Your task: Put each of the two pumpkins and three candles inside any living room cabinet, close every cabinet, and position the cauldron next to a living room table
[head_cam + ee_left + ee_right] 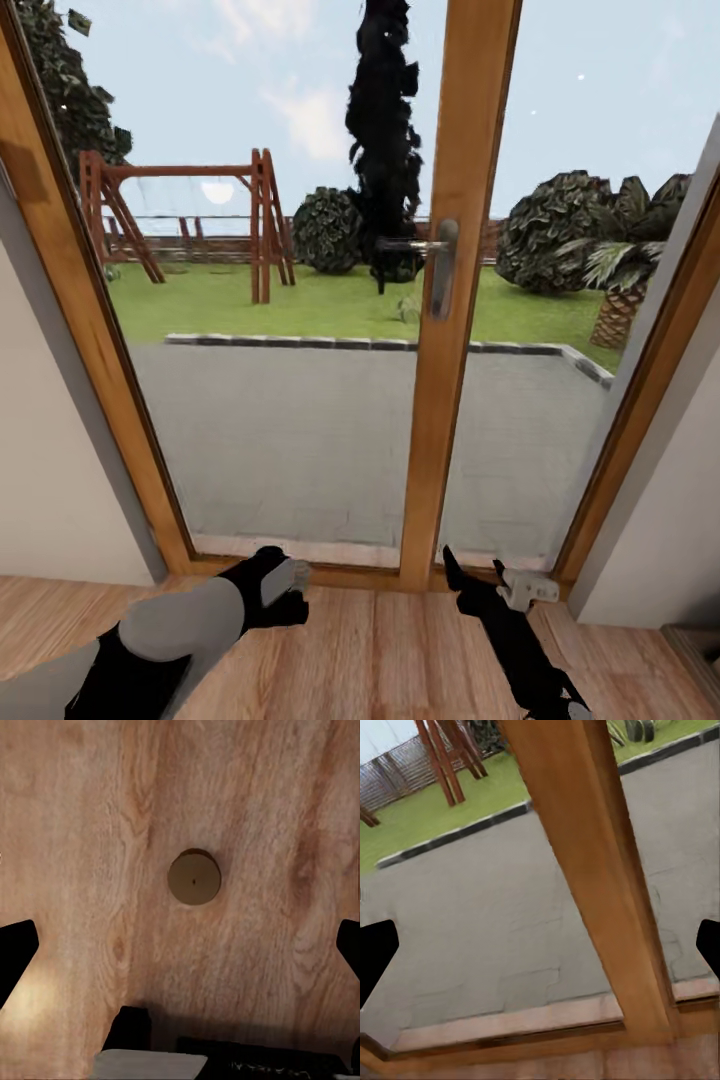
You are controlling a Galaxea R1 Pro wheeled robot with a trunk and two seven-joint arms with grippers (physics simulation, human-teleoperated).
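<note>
A candle (pixel 194 877), a short tan cylinder with a dark wick dot, stands on the wooden floor (pixel 247 810) and is seen from straight above in the left wrist view. My left gripper (pixel 182 945) hangs open over it, its dark fingers (pixel 15 954) spread wide and clear of the candle. My right gripper (pixel 472 562) is open and empty, low over the floor, pointing at the glass door. The pumpkins, cabinet, cauldron and table are out of view.
A wood-framed glass door (pixel 455 300) with a metal handle (pixel 440 265) stands right in front, with a paved terrace and garden behind it. Grey-white walls (pixel 50 480) flank it on both sides. Parts of my own base (pixel 135 1027) lie beside the candle.
</note>
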